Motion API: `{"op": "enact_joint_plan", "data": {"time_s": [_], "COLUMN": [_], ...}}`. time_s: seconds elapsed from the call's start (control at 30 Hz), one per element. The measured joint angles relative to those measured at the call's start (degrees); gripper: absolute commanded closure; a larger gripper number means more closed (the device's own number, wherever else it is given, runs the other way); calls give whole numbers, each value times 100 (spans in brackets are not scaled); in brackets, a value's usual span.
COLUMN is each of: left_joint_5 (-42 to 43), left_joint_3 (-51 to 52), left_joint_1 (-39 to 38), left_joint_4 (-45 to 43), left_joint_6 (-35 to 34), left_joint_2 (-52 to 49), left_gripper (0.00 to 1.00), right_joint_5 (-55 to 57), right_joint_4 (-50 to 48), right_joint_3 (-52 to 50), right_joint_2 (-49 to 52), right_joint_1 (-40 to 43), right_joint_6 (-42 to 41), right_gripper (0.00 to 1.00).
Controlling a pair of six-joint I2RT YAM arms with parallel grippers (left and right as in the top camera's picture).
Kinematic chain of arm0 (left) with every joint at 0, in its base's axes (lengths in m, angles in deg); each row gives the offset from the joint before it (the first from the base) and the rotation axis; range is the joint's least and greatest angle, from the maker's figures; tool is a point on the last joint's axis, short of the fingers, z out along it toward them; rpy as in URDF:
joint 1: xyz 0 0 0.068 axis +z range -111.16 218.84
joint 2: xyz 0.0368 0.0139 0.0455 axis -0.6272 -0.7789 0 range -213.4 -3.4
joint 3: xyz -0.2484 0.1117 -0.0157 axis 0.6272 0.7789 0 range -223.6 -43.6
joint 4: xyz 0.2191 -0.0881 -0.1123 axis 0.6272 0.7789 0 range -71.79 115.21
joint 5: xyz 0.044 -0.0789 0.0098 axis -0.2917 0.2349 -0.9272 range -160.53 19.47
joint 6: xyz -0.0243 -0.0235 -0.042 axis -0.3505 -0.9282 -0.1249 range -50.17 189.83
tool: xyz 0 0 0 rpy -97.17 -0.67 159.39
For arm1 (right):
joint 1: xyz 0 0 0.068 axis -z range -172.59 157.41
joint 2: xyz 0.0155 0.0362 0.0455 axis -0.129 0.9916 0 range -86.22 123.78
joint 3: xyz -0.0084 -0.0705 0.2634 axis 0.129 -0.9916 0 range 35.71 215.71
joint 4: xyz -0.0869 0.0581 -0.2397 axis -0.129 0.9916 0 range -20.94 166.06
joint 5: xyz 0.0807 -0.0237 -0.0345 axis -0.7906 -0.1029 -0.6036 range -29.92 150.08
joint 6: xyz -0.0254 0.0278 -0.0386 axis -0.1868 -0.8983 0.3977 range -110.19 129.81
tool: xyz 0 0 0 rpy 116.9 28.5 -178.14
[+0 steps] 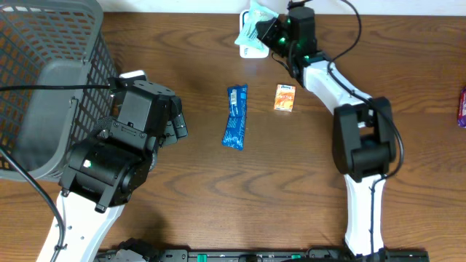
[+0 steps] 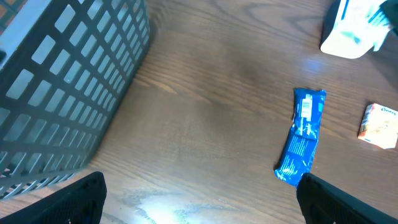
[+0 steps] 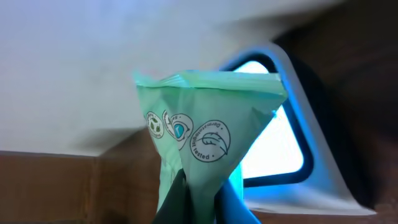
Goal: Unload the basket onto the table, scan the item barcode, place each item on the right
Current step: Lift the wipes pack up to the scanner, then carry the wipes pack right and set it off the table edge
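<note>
Overhead: right arm stretching to far edge, right gripper [image 1: 271, 33] pinching green packet [image 3: 205, 124] tight, holding it before lit scanner [image 1: 253, 49]. Left gripper [image 1: 177, 120] gaping wide, gripping nothing, hanging near basket [image 1: 44, 73]. Packet partly covering scanner window; barcode not showing.

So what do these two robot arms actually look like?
Both arms have white links and chunky black joint housings. The left arm and right arm each end in a black two-fingered hand: left hand, right hand. Black cables trail from them, and small green lights glow near the right wrist.
</note>
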Motion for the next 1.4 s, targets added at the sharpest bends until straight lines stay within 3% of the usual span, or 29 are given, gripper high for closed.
{"op": "enact_joint_plan", "data": {"time_s": [0.5, 0.7, 1.0, 1.17, 1.4], "left_joint_5": [-2, 0, 0, 0, 0], "left_joint_3": [0, 0, 0, 0, 0], "left_joint_1": [0, 0, 0, 0, 0], "left_joint_4": [-2, -2, 0, 0, 0], "left_joint_6": [0, 0, 0, 0, 0], "left_joint_2": [0, 0, 0, 0, 0], "left_gripper": [2, 2, 2, 2, 2], "right_joint_5": [-682, -772, 68, 179, 197], "right_joint_4": [444, 2035, 4572, 5167, 5080], "right_joint_3": [323, 323, 437, 433, 431], "right_joint_2": [76, -549, -1759, -1631, -1377], "right_joint_1": [345, 1425, 3777, 4538, 4975], "right_joint_6": [533, 1049, 2253, 3150, 4229], "right_gripper": [99, 99, 99, 99, 99]}}
